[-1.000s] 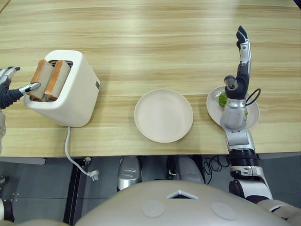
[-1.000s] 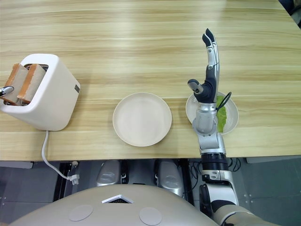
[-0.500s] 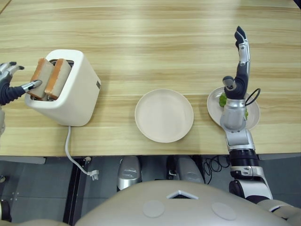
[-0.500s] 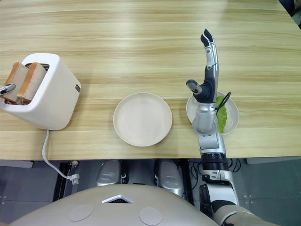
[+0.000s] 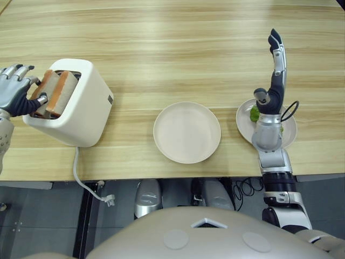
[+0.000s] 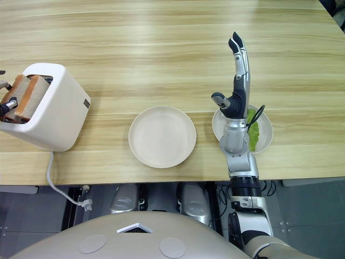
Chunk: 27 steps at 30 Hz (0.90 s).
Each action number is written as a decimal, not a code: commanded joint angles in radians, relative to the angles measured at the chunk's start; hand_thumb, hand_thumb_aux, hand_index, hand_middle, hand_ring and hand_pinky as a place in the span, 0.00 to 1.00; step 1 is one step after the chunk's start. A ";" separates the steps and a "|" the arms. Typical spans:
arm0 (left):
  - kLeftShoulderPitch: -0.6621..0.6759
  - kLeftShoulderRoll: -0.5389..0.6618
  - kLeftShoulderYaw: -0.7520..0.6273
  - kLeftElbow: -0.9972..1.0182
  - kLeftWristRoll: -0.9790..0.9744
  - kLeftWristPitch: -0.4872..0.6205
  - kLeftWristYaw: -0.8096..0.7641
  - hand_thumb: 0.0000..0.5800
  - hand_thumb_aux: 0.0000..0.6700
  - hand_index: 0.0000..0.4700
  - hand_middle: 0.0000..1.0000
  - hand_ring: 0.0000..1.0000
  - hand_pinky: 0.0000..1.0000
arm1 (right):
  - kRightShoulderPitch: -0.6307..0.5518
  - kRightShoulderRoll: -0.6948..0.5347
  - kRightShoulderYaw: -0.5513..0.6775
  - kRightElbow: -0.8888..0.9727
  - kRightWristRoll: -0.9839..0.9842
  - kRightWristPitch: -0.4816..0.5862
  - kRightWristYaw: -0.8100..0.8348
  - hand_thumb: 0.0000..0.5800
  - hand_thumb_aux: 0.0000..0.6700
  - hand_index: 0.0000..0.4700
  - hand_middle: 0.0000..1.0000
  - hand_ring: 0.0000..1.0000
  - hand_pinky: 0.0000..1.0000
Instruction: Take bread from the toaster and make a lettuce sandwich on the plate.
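My left hand (image 5: pixel 15 91) is at the left side of the white boxy toaster (image 5: pixel 86 116), fingers curled round the outer slice of brown toasted bread (image 5: pixel 47 89). The fingertips lie on its far edge and the thumb on its pale flat face, so I judge I have it pinched across its thickness. The inner slice (image 5: pixel 62 93) stands touching it in the next slot. Toast like this should be light, dry and stiff but crumbly, with a crust that gives some grip. I would hold by the crust edges, squeeze gently and draw it straight up along the slot so it does not snag or tip the toaster. My right hand (image 6: pixel 240 81) holds nothing; its fingers are stretched out straight over the pale wooden table (image 5: pixel 172 48), and its wrist is above the small cream dish (image 6: pixel 265 129). On that dish lies the green lettuce leaf (image 6: pixel 253 135), soft, limp and easily torn. The round cream plate (image 5: pixel 186 132) sits bare between toaster and dish. The lower halves of both slices are sunk in the slots, so I cannot tell how deep they sit. My wrist covers much of the leaf. In the right eye view my left hand is cut off at the edge.
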<state>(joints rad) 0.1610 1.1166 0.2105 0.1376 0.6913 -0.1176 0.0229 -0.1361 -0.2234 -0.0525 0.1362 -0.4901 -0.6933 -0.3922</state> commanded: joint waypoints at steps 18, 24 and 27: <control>-0.311 -0.132 0.255 -0.181 -0.367 0.014 -0.063 1.00 1.00 0.98 1.00 1.00 1.00 | -0.004 0.014 0.021 -0.013 -0.013 0.012 -0.007 0.00 0.00 0.00 0.00 0.00 0.00; -0.433 -0.217 0.177 -0.288 -0.481 0.050 -0.139 1.00 1.00 0.98 1.00 1.00 1.00 | -0.017 0.014 0.019 -0.012 0.008 0.011 -0.008 0.00 0.00 0.00 0.00 0.00 0.00; -0.457 -0.317 0.087 -0.388 -0.570 0.116 -0.212 1.00 1.00 0.98 1.00 1.00 1.00 | -0.033 0.002 0.002 -0.022 0.041 0.021 0.007 0.00 0.00 0.00 0.00 0.00 0.00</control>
<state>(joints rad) -0.2936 0.8442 0.3697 -0.1877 0.1871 -0.0520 -0.1315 -0.1546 -0.2119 -0.0273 0.1315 -0.4786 -0.6861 -0.3965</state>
